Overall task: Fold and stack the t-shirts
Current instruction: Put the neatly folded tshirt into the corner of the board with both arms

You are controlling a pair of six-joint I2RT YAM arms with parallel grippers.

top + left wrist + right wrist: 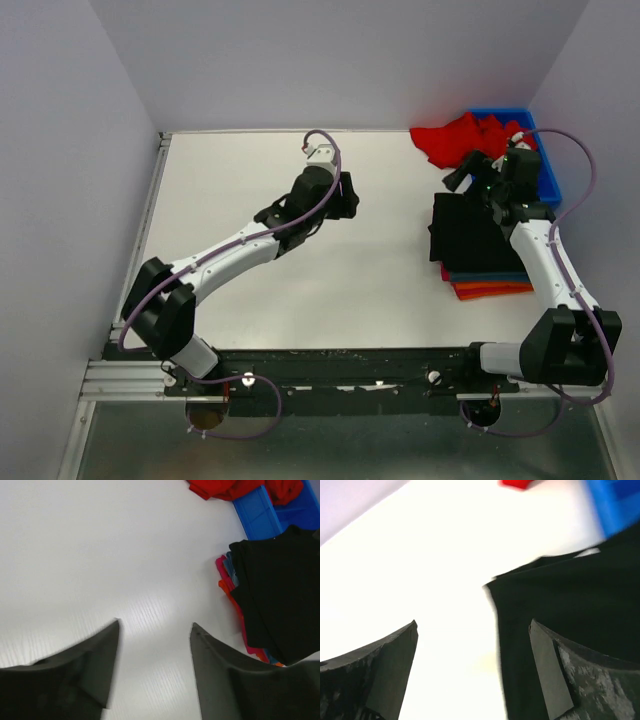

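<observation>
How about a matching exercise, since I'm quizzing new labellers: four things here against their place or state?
Things:
1. black t-shirt
2. red t-shirt
3. blue bin
4. left end effector

Places or states:
A. far right corner of the table
B. open above bare table, holding nothing
C. on top of the folded stack
D. crumpled, hanging over the bin's edge

Pairs: 1-C, 2-D, 3-A, 4-B

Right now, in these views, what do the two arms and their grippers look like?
The left arm and the right arm both have white link shells between bulky black joints, and a thin lilac cable loops along each. The left gripper and the right gripper are black, with two dark, matte, wedge-shaped fingers. No markings are legible.
</observation>
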